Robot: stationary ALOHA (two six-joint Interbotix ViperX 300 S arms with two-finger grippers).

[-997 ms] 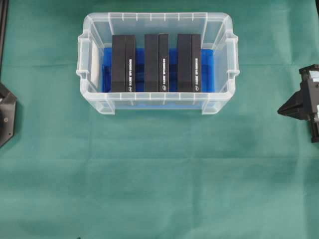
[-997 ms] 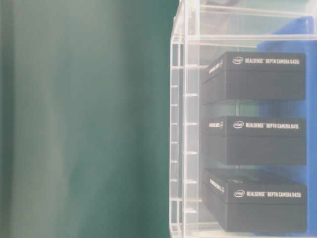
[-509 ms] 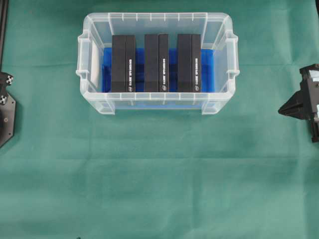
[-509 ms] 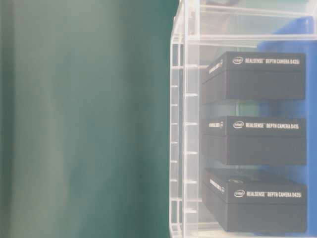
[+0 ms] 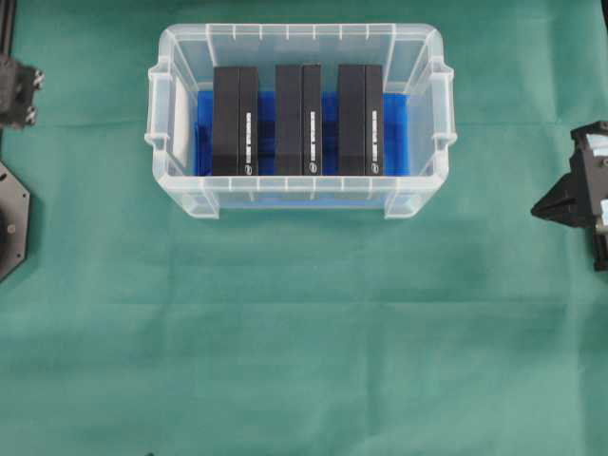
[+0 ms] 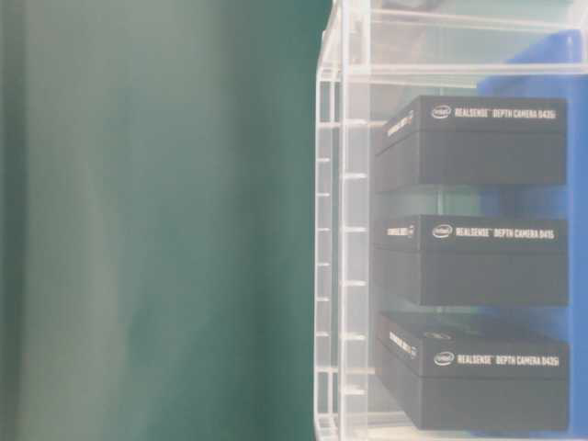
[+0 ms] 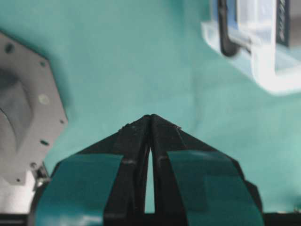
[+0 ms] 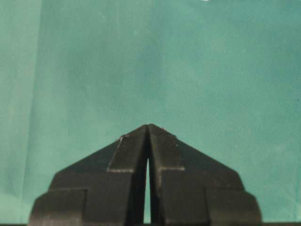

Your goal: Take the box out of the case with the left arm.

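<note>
The case (image 5: 302, 34) is a clear plastic tub with a blue sheet on its bottom, standing at the back middle of the green cloth. Three black boxes stand in it side by side: left (image 5: 235, 120), middle (image 5: 297, 120), right (image 5: 359, 120). My left gripper (image 7: 151, 117), with teal pads, is shut and empty over bare cloth; a corner of the case (image 7: 268, 75) shows at the upper right of its view. A part of the left arm (image 5: 17, 90) shows at the overhead's left edge. My right gripper (image 5: 540, 209) is shut and empty, far right of the case.
A grey hexagonal base plate (image 5: 11, 218) lies at the left edge and also shows in the left wrist view (image 7: 23, 122). Green cloth (image 5: 304, 361) covers the table in front of the case. The table-level view shows the case wall (image 6: 342, 230) and the boxes stacked in frame.
A part of the left arm has moved toward the back along the left edge of the overhead view. The right arm, case and boxes have not moved.
</note>
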